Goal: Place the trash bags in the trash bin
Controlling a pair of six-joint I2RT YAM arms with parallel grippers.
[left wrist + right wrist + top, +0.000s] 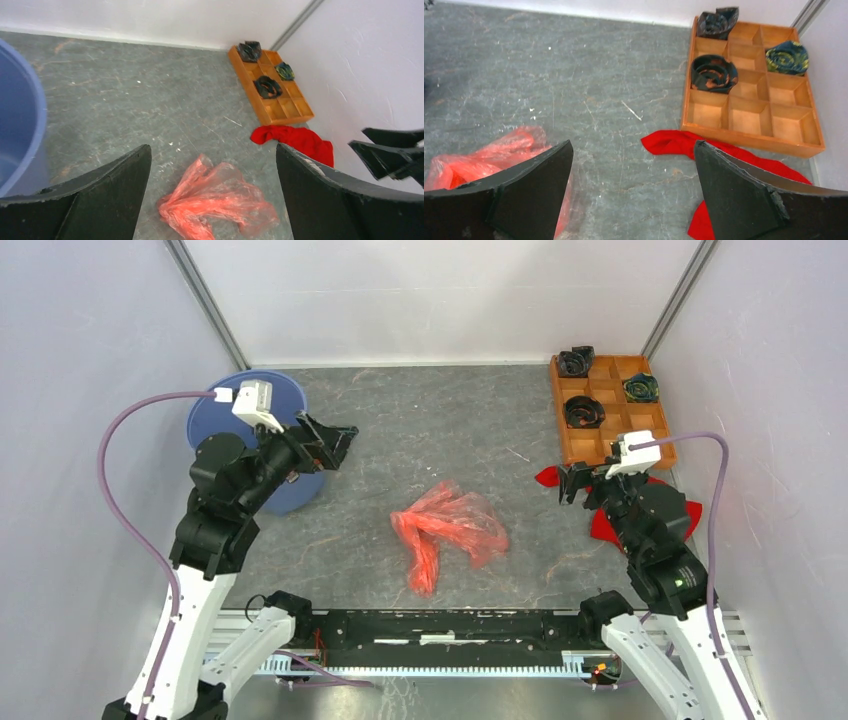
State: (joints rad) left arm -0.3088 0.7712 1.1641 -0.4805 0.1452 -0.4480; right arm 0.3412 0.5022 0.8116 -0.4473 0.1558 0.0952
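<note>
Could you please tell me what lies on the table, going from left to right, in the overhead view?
bucket → bag → tray. The red cloth shares the tray's span, so it is left out.

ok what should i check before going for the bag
1. Left fingers open and empty: ok, they stand wide apart with nothing between them.
2. Right fingers open and empty: ok, same.
3. Trash bag free to grab: ok, it lies crumpled mid table with nothing on it.
4. Blue bucket upright with its mouth up: ok.
5. Bucket inside free: cannot tell, much of it is hidden in the top view.
6. Red cloth clear of the bag: ok, it lies beside the orange tray, apart from the bag.
</note>
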